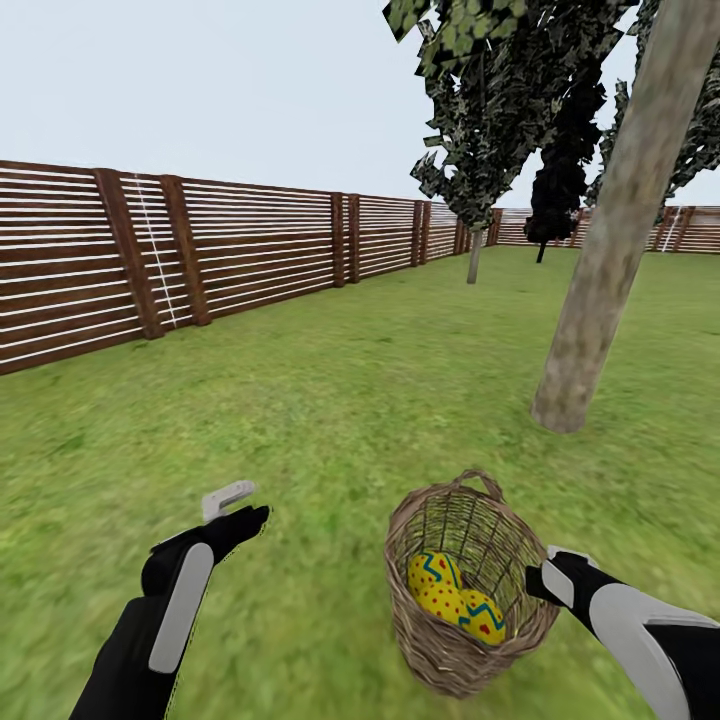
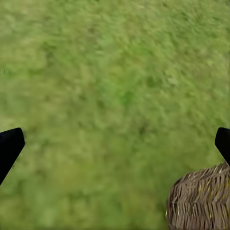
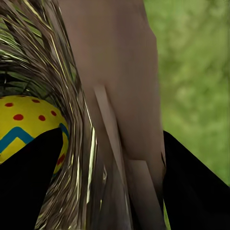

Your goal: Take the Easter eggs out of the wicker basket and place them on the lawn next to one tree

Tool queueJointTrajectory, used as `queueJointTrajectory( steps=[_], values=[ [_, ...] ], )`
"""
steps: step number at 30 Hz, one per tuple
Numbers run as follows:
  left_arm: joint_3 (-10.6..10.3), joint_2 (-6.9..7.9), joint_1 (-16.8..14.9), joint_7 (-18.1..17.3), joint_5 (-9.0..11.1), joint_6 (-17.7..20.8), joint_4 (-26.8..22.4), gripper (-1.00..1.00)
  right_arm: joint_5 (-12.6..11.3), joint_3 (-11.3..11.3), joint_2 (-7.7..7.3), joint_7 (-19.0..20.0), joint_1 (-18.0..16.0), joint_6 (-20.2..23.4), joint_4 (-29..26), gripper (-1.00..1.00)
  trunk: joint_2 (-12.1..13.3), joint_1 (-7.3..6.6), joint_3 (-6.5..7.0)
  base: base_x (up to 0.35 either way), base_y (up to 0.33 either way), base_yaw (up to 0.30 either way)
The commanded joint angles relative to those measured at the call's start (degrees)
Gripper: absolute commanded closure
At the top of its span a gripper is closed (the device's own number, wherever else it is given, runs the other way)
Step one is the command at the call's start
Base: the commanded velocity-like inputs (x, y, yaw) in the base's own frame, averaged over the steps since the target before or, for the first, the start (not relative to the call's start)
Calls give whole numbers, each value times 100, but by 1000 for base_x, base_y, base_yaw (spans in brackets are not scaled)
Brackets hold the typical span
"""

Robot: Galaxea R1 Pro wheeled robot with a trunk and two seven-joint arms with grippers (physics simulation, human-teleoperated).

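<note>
The wicker basket [image 1: 462, 590] hangs tilted above the lawn [image 1: 330, 400], low in the head view. Yellow Easter eggs [image 1: 445, 590] with blue zigzags and red dots lie inside; I make out at least two. My right gripper [image 1: 545, 580] is shut on the basket's right rim. In the right wrist view the woven wall [image 3: 72, 96] runs between the right gripper's [image 3: 112, 187] fingers, with an egg [image 3: 24, 124] behind it. My left gripper [image 1: 240, 508] hovers open over bare grass left of the basket [image 2: 201, 201]; the left gripper's [image 2: 117, 143] fingers stand wide apart. The tree [image 1: 610, 250] rises just behind the basket to the right.
A brown slat fence [image 1: 200, 250] runs along the left and the far side. A smaller tree [image 1: 474, 255] and a dark cypress [image 1: 556, 190] stand far back. Open grass stretches to the left and around the tree's foot [image 1: 565, 410].
</note>
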Motion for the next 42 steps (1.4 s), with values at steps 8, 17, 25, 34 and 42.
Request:
queueJointTrajectory(
  steps=[8, 17, 25, 34, 42],
  values=[
    [139, 6, -4, 46, 67, 17, 18, -100, -40, -25, 9, -39, -4, 17, -14, 100, -3, -1, 5, 0, 0, -82],
    [139, 6, -4, 42, 76, 12, 20, -100, -35, -25, 9, -25, -4, 17, -5, 100, -3, -1, 22, 0, 0, -264],
    [139, 6, -4, 38, 76, 11, 25, -100, -33, -25, 9, -24, -4, 17, -9, 100, -3, -1, 22, 0, 0, -267],
    [139, 6, -4, 37, 76, 8, 46, -100, -26, -25, 0, -24, -4, 17, -9, 100, -3, -1, 22, 157, -149, -197],
    [139, 6, -4, 37, 76, 8, 47, -100, -8, -25, 9, -24, -4, 17, -5, 100, -3, -1, 22, 247, -194, -2]
  ],
)
